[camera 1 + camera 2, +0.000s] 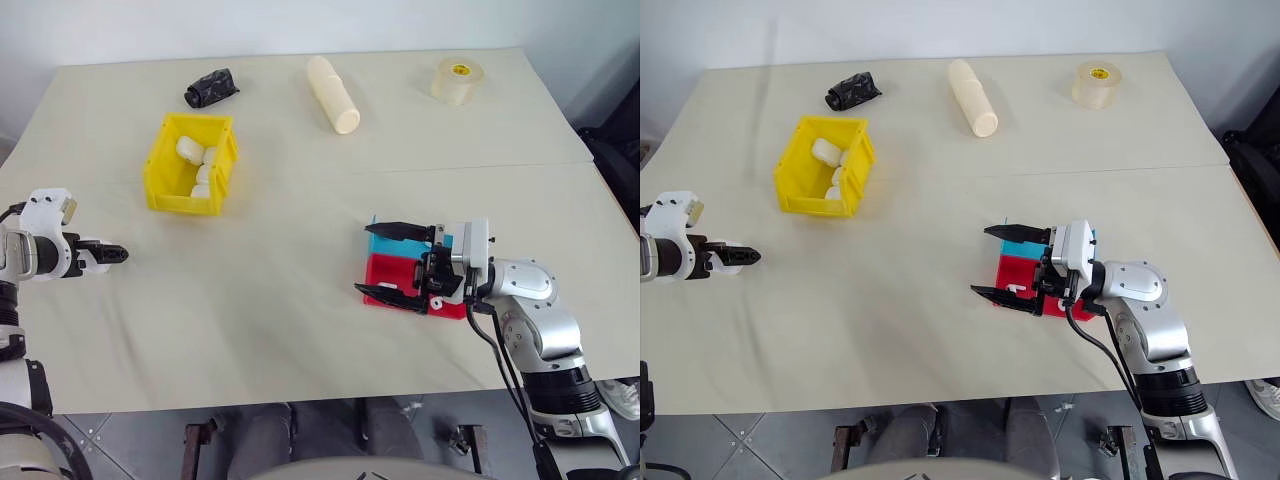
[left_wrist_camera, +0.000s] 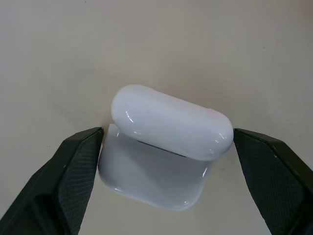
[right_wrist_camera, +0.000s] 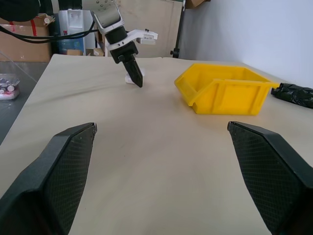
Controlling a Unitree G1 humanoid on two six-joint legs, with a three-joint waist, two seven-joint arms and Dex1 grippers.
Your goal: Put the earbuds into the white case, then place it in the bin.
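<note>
Cream tabletop (image 1: 300, 330), white wall behind, and the landmark is the yellow bin (image 1: 190, 165), sitting with a few white pieces already inside. Past the bin toward the wall lies a crumpled black bag (image 1: 211, 88); further along that far edge, a long cream cylinder (image 1: 333, 94) and a roll of clear tape (image 1: 458, 79).

Action on the near side of the bin: the left gripper (image 2: 168, 161) is over the table toward the robot's left, and its wrist view gives us the white case (image 2: 164, 164) sitting right between the two fingers, lid shut. Jaws spread wide, a finger close on each flank, no squeeze that I can make out, so it's bracketed rather than grabbed. From across the table the case (image 3: 129, 78) peeks out just behind those fingertips.

Well away from the bin, on the robot's right, the right gripper (image 1: 400, 262) hangs level with jaws fully apart and nothing in them, over a red tray (image 1: 395, 272) and a blue tray (image 1: 385, 241).

Whether the earbuds are in the case, I can't tell, so how far along the packing stage is stays open too. Still left: close on the case, put the earbuds into it if they aren't there yet, carry it over, drop it in the bin.
</note>
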